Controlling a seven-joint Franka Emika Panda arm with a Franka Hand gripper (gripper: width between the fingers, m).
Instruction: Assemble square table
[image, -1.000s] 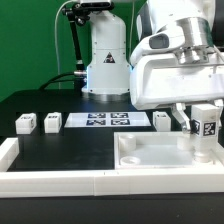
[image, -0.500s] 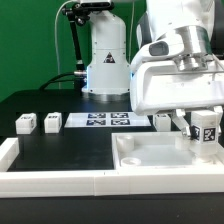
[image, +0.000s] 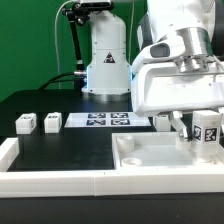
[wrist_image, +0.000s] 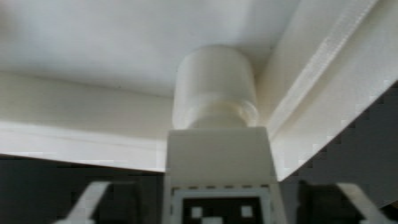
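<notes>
The arm is glossy white all over, built of fat rounded housings with a silver ring at one joint. Its domed base column carries a small black triangular sticker. The fingers look pale.

A black table is spread across the whole width of the scene, and its matt top is lit softly and evenly. Beyond its far edge a plain green backdrop is seen, filling the exterior view's left up to the top.
</notes>
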